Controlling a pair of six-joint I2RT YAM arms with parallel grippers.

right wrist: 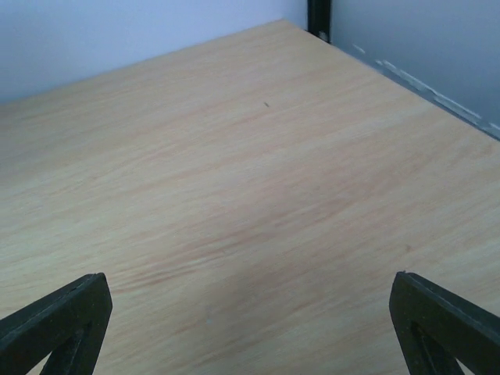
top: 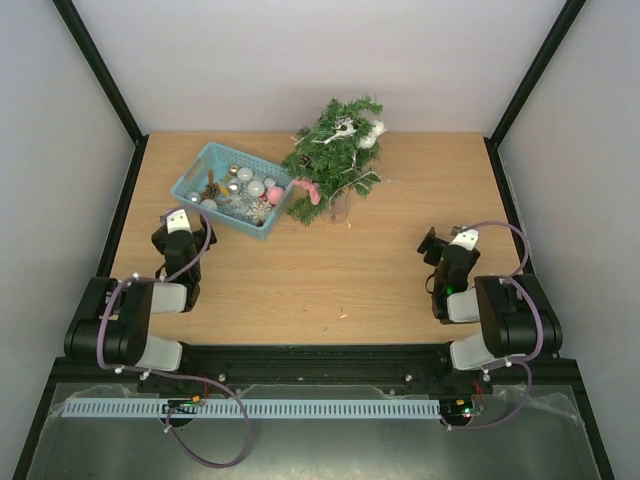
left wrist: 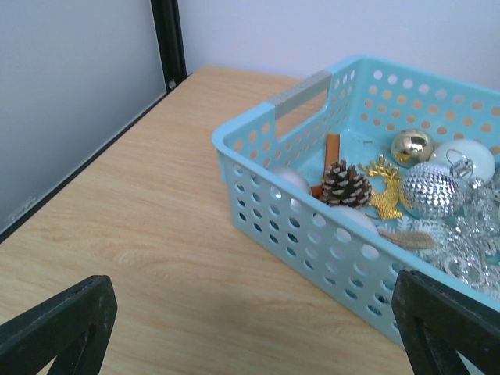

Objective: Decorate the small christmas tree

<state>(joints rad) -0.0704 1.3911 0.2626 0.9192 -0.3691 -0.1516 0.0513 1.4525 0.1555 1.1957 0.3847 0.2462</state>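
The small christmas tree [top: 335,150] stands at the back middle of the table, dark green, with white ornaments and a pink one on it. A teal basket [top: 196,175] left of it holds baubles, a pine cone [left wrist: 345,183], a gold deer [left wrist: 384,195] and a silver glitter ball [left wrist: 430,190]. My left gripper [top: 178,218] is open and empty, just in front of the basket's near left wall [left wrist: 312,242]. My right gripper [top: 437,243] is open and empty over bare wood at the right; its fingers [right wrist: 55,324] frame only table.
Black frame posts and grey walls bound the table on left, right and back. A small speck lies on the wood near the front middle [top: 342,316]. The wooden tabletop [right wrist: 234,195] stretches between the arms.
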